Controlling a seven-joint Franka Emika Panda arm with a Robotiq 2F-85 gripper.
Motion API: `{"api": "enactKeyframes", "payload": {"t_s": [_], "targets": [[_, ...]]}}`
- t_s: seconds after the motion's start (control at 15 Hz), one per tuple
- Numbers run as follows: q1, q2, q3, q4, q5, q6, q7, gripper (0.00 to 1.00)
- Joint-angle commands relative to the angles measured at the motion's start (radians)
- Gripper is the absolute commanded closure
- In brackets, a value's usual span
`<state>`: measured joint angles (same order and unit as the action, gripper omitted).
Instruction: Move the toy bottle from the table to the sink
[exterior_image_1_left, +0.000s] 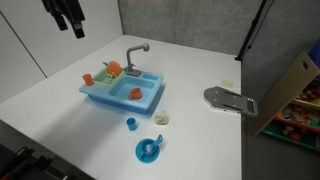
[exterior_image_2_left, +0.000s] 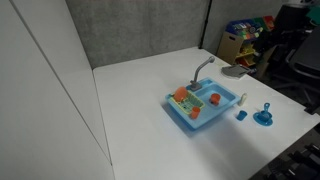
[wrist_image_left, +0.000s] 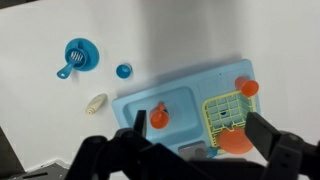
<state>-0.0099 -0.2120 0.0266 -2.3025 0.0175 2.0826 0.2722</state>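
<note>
In an exterior view we've got the toy bottle lying on the white bench, just off a corner of the sink, with the end effector high up and well apart. In an exterior view the sink shows, but the bottle's too tiny to tell. In the wrist view the fingers are spread wide, pinching nothing, and the bottle's beside the sink near a small blue cup.

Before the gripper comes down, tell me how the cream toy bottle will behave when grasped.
The toy bottle looks tiny and plastic, so probably light and rigid. It seems to lie on its side on the smooth white table, rounded, so a nudge may roll it. Its stubby shape could slip from a pinch.
</note>
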Motion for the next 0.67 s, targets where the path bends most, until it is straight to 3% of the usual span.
{"api": "enactKeyframes", "payload": {"t_s": [0.0,0.6], "targets": [[-0.013,0.095,-0.003,0.055,-0.005,0.054,0.038,0.0],[-0.015,0.299,-0.037,0.145,-0.179,0.115,0.077,0.0]]}}
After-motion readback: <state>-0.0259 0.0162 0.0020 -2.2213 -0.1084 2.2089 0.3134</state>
